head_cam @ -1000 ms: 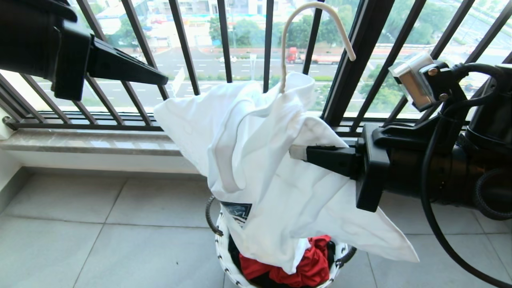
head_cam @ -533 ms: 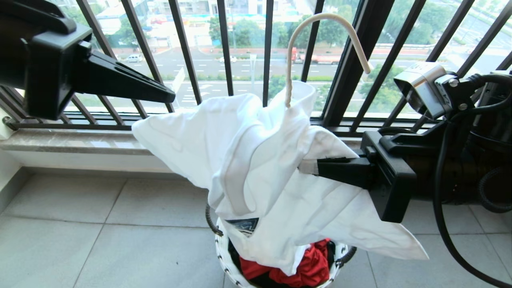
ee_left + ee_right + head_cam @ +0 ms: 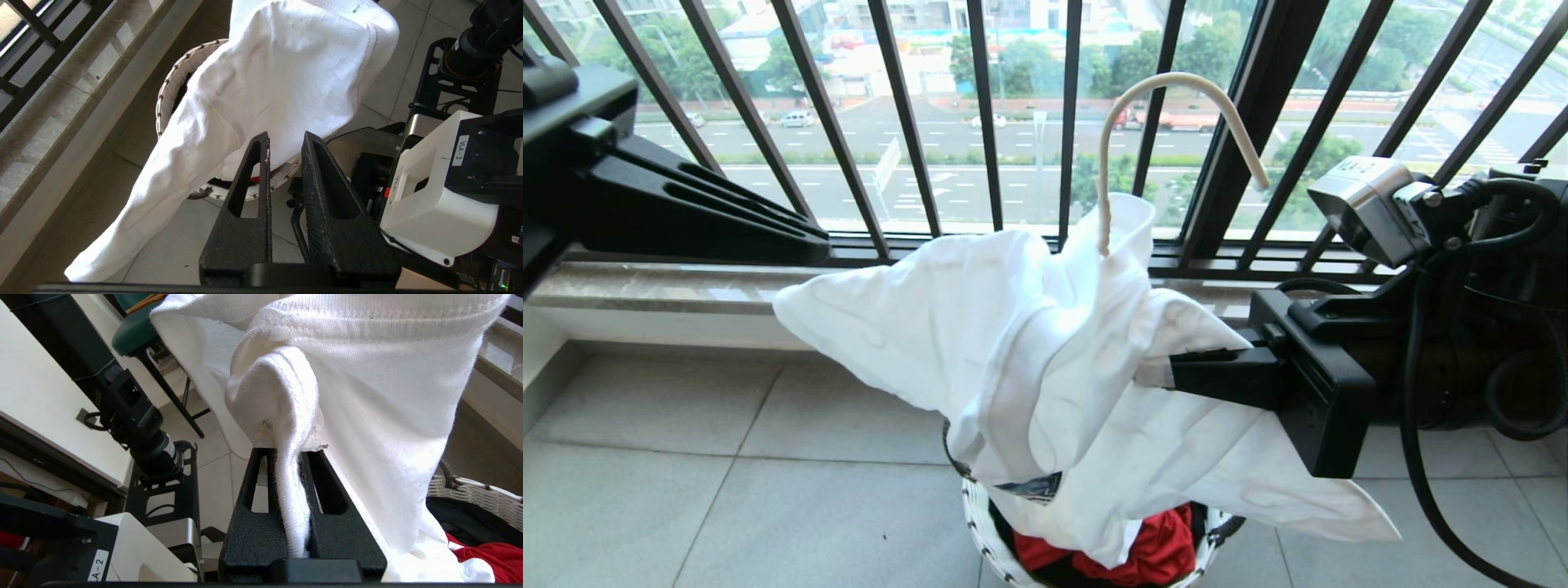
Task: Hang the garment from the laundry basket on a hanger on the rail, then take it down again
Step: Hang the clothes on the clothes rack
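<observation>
The garment [image 3: 980, 327], a white T-shirt, hangs bunched on the hanger, whose cream hook [image 3: 1168, 77] sticks up in front of the window bars. Its lower part drapes into the laundry basket [image 3: 980, 523] on the floor. My right gripper [image 3: 1176, 371] comes in from the right and is shut on a fold of the garment [image 3: 388, 396] at one shoulder; cloth runs between its fingers [image 3: 288, 453]. My left gripper [image 3: 817, 241] hovers left of the shirt, apart from it. Its jaws [image 3: 286, 136] stand slightly open with nothing between them, and the garment [image 3: 286, 81] and basket [image 3: 171, 77] lie beyond. The rail is out of view.
The black window railing [image 3: 898, 122] and a stone sill [image 3: 686, 290] run close behind the shirt. A red garment [image 3: 1160, 547] and dark clothes fill the basket [image 3: 470, 492]. Grey floor tiles [image 3: 727, 490] spread to the left. My own base and a white housing [image 3: 36, 416] are behind.
The right gripper has lowered the hanger and shirt a little. The left gripper has drawn back to the left and down, and its jaws have parted slightly.
</observation>
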